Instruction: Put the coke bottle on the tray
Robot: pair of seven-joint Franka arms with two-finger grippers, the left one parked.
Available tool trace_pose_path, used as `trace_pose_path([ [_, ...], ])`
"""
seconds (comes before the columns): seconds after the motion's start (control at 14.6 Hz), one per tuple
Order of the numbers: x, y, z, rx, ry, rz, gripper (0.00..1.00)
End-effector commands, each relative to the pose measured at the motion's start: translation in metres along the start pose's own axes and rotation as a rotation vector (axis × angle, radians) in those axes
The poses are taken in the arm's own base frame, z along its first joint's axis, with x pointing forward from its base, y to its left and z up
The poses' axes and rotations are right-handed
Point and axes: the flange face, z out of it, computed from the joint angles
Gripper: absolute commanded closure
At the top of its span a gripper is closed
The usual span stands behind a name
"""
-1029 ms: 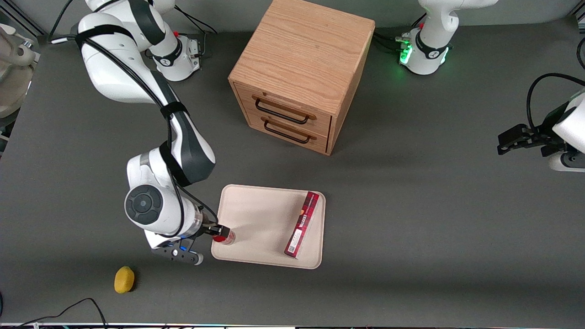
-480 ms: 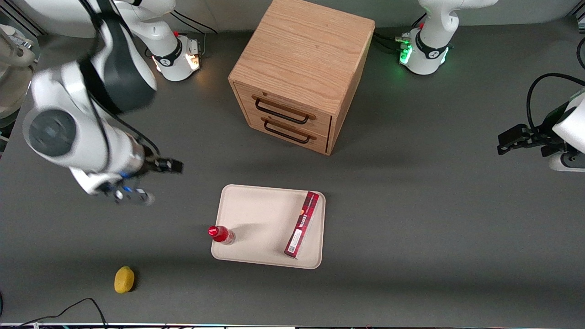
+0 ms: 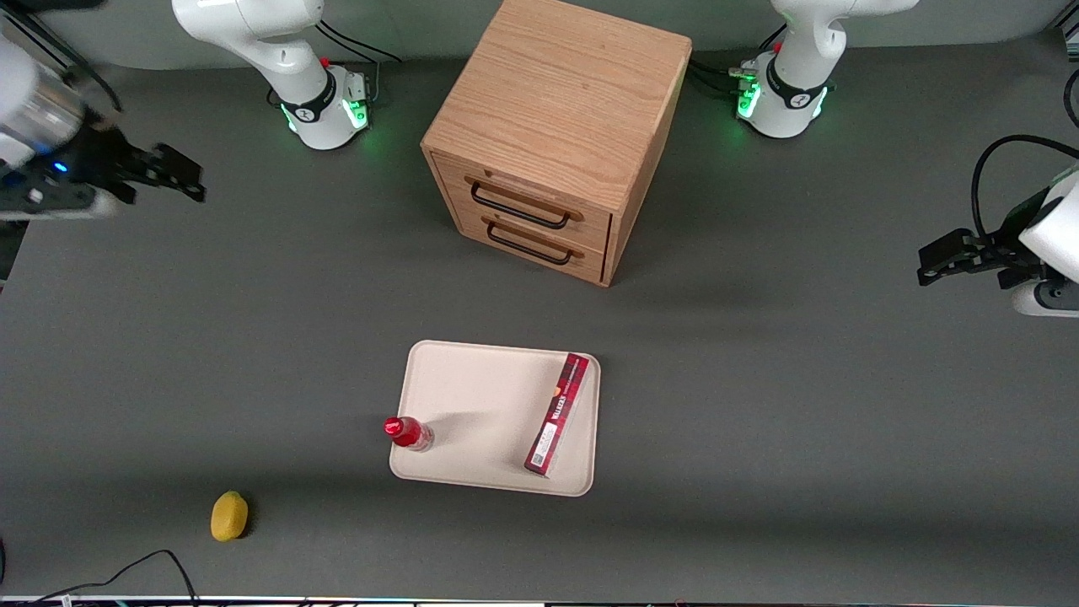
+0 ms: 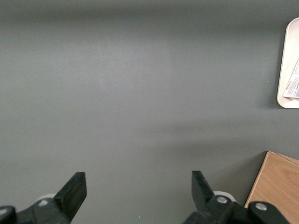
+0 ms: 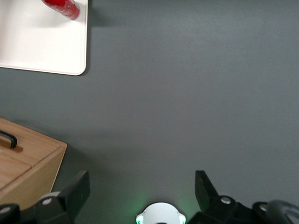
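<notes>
Front view
Coke bottle (image 3: 408,432): standing upright on the tray (image 3: 480,396), at the rim edge toward the working arm's end.
Red box (image 3: 557,414): lying on the tray, well apart from the bottle.
Gripper (image 3: 181,175): hanging high over the working arm's end of the table, fingers spread, gripping nothing.
Lemon (image 3: 228,516): sitting on the table, nearer the camera than the bottle.
Drawer cabinet (image 3: 556,135): standing farther from the camera than the tray.

Right wrist view
Gripper (image 5: 141,196): fingers standing wide apart, nothing between them.
Coke bottle (image 5: 62,7): resting on the tray (image 5: 42,46) by its edge.

Left wrist view
Tray (image 4: 285,70): showing two corners.
</notes>
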Motion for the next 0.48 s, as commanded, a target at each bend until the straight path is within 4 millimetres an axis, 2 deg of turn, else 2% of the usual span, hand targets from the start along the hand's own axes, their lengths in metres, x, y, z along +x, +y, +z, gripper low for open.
trace_pose_path([
  [0.0,0.000,0.001,0.003,0.024,0.008,-0.037,0.00],
  [0.21,0.018,-0.011,0.005,0.018,0.004,-0.054,0.00],
  [0.41,0.024,-0.015,0.011,0.018,-0.005,-0.059,0.00],
])
